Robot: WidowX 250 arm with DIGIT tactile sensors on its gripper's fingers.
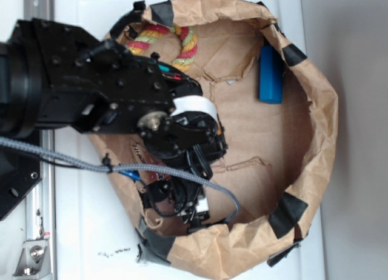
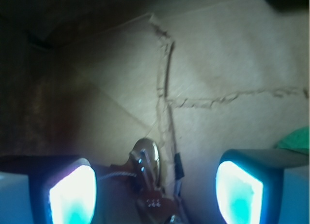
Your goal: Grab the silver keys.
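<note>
In the wrist view the silver keys (image 2: 147, 178) lie on the brown paper floor, a rounded metal key head with a darker bunch below it. My gripper (image 2: 156, 192) is open. Its left fingertip (image 2: 72, 195) and right fingertip (image 2: 240, 190) stand on either side of the keys, well apart from them. In the exterior view the gripper (image 1: 182, 202) points down into the near-left part of the paper-lined bin (image 1: 315, 140), and the arm hides the keys there.
A blue bar (image 1: 270, 74) lies at the bin's far right. A coloured rope ring (image 1: 176, 43) sits at the far left. A green object (image 2: 296, 136) shows at the wrist view's right edge. The crumpled paper wall (image 1: 242, 243) rises close to the gripper.
</note>
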